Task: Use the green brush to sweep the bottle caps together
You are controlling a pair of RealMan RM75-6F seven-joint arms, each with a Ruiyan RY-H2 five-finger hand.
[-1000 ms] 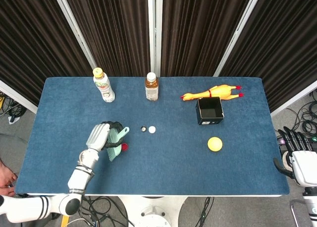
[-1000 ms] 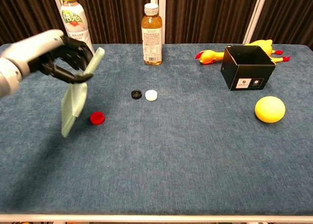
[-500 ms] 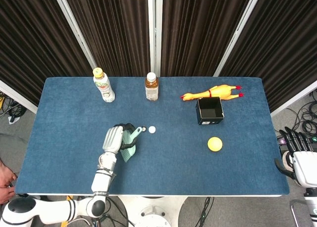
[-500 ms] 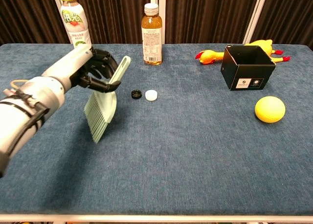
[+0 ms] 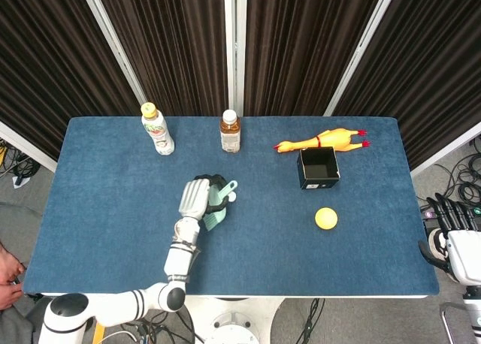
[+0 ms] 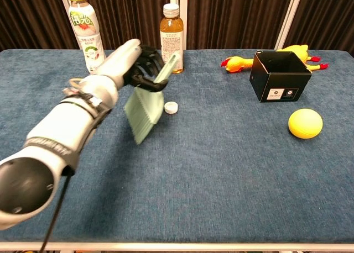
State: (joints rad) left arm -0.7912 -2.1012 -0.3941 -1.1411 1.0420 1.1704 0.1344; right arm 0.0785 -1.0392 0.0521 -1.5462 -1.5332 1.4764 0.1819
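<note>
My left hand (image 5: 196, 198) (image 6: 133, 64) grips the handle of the pale green brush (image 6: 145, 110) (image 5: 217, 215), whose bristles point down onto the blue table. A white bottle cap (image 6: 171, 107) (image 5: 231, 196) lies just right of the bristles. The black cap and the red cap are hidden behind the brush and arm. My right hand (image 5: 453, 231) hangs off the table's right edge, fingers apart, holding nothing.
A white-labelled bottle (image 5: 156, 129) and an amber bottle (image 5: 230, 131) stand at the back. A rubber chicken (image 5: 322, 142), a black open box (image 5: 318, 167) and a yellow ball (image 5: 325, 218) lie on the right half of the table (image 5: 98, 209).
My left hand has swept the brush rightward across the table, from beside the red cap to the white cap. The red and black caps have gone out of sight behind it.
</note>
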